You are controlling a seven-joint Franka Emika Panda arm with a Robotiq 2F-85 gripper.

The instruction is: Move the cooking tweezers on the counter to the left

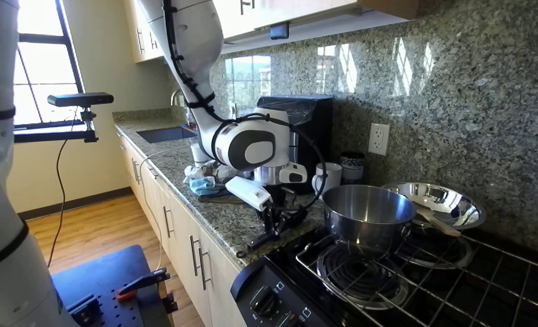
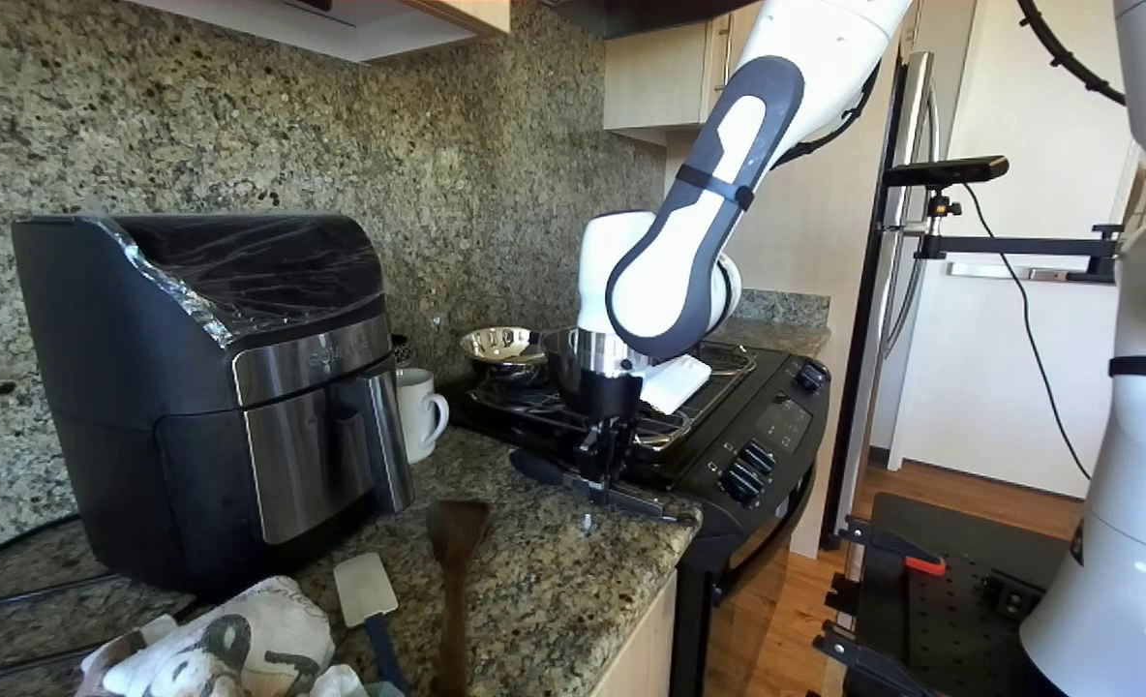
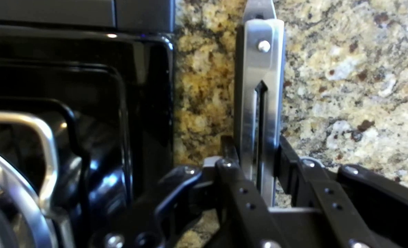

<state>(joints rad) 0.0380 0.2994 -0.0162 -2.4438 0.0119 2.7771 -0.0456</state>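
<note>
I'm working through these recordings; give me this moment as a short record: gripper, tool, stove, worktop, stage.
gripper: the gripper is shut on the cooking tweezers, across their slotted section
tool position: beside the black stove, roughly parallel to its side edge, a strip of counter showing between
at the stove: steel pot, shiny bowl
on the counter: black air fryer, white mug, brown wooden spatula
stage: gripped; whether lifted, cannot tell
</note>
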